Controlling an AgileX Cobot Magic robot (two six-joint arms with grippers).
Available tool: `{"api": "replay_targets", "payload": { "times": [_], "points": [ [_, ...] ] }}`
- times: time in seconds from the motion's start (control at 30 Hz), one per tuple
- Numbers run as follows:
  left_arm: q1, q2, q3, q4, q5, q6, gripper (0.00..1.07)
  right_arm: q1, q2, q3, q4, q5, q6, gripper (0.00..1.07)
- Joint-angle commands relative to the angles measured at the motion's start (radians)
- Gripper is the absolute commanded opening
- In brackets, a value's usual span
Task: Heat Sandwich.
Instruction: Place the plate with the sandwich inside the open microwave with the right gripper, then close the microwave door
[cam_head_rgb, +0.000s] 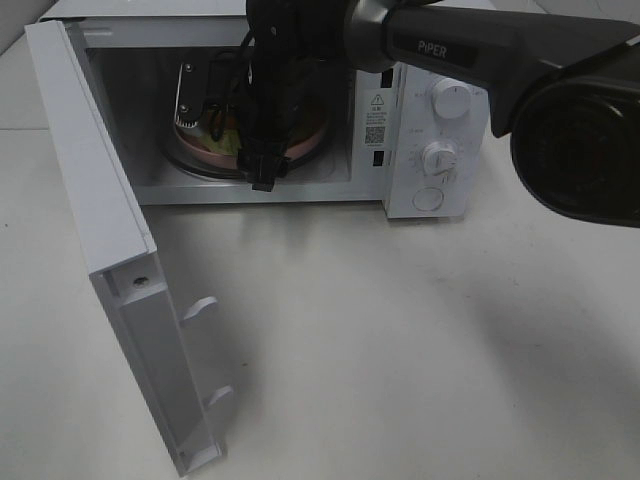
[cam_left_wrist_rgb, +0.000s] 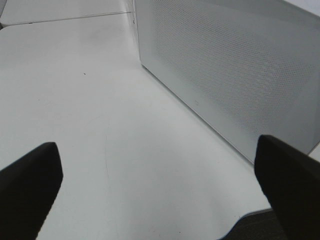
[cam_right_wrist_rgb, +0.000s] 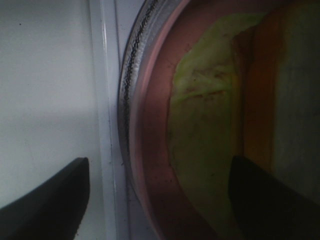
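Note:
The sandwich (cam_right_wrist_rgb: 210, 130) lies on a round pink plate (cam_right_wrist_rgb: 150, 150) on the glass turntable (cam_right_wrist_rgb: 127, 85) inside the open microwave (cam_head_rgb: 420, 130). In the right wrist view it shows a yellow-green layer, an orange layer and pale bread. My right gripper (cam_head_rgb: 262, 178) reaches into the cavity, and in the right wrist view the right gripper (cam_right_wrist_rgb: 157, 200) is open. One finger is over the white floor and the other over the sandwich, with the plate's rim between them and nothing gripped. My left gripper (cam_left_wrist_rgb: 160, 200) is open over the bare table beside a white perforated panel (cam_left_wrist_rgb: 230, 75).
The microwave door (cam_head_rgb: 110, 230) swings out to the front left, its latch hooks pointing right. The control panel with two dials (cam_head_rgb: 442, 155) and a button is at the right. The right arm (cam_head_rgb: 480, 50) crosses above the microwave. White table (cam_head_rgb: 400, 350) lies in front.

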Motion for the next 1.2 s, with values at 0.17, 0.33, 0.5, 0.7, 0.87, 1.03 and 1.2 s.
{"api": "replay_targets", "payload": {
  "times": [0.17, 0.33, 0.5, 0.7, 0.87, 1.03, 1.2],
  "points": [
    [0.0, -0.028, 0.005, -0.004, -0.007, -0.005, 1.0, 0.001, -0.075, 0.134, -0.042, -0.059, 0.009, 0.74],
    [0.0, -0.028, 0.005, -0.004, -0.007, -0.005, 1.0, 0.001, -0.126, 0.215, -0.049, -0.107, 0.01, 0.74],
    [0.0, -0.028, 0.005, -0.004, -0.007, -0.005, 1.0, 0.001, -0.203, 0.37, -0.049, -0.232, 0.009, 0.74],
    [0.0, -0.028, 0.005, -0.004, -0.007, -0.005, 1.0, 0.001, -0.272, 0.504, -0.049, -0.332, 0.006, 0.74],
    [0.0, -0.028, 0.005, -0.004, -0.007, -0.005, 1.0, 0.001, -0.355, 0.63, -0.049, -0.405, 0.006, 0.74],
    [0.0, -0.028, 0.005, -0.004, -0.007, -0.005, 1.0, 0.001, -0.443, 0.748, -0.049, -0.475, 0.006, 0.74],
    [0.0, -0.028, 0.005, -0.004, -0.007, -0.005, 1.0, 0.001, -0.531, 0.863, -0.049, -0.504, 0.015, 0.74]
  ]
}}
